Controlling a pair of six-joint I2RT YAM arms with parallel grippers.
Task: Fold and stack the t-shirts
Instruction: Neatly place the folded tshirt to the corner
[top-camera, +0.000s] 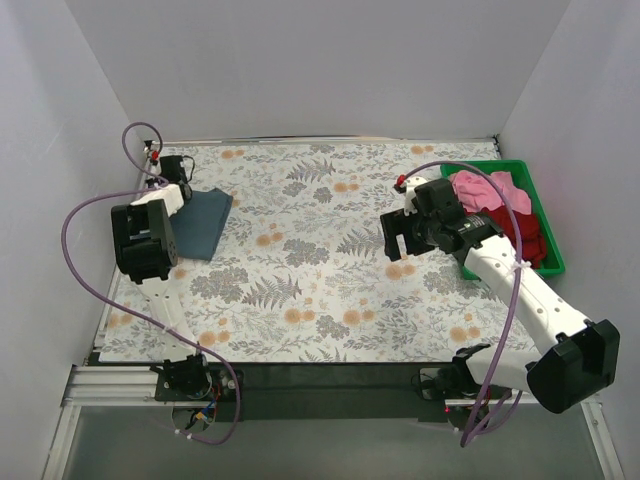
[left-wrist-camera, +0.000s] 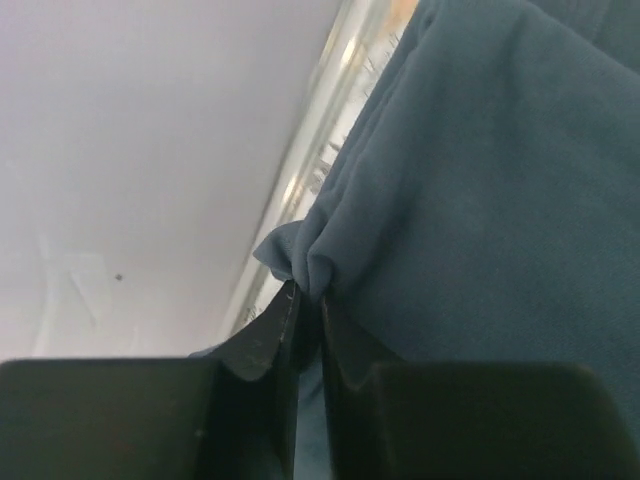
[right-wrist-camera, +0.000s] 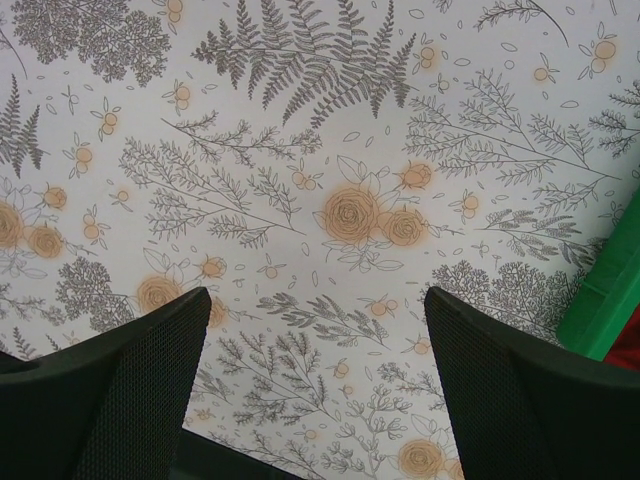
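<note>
A folded slate blue-grey t-shirt (top-camera: 205, 222) lies at the far left of the floral table. My left gripper (top-camera: 178, 170) is at its far left edge, shut on a bunched fold of that blue-grey cloth (left-wrist-camera: 480, 200), and the fold sticks out just past the tips of the left gripper (left-wrist-camera: 308, 295). A pink t-shirt (top-camera: 485, 190) and a dark red t-shirt (top-camera: 520, 235) lie crumpled in the green bin. My right gripper (top-camera: 398, 240) hangs over the table left of the bin. In the wrist view the right gripper (right-wrist-camera: 315, 292) is open, with only tablecloth between its fingers.
The green plastic bin (top-camera: 545, 218) stands at the right side of the table, and its corner (right-wrist-camera: 605, 300) shows at the right edge of the right wrist view. White walls enclose the table on the left, back and right. The left wall is close to the left gripper.
</note>
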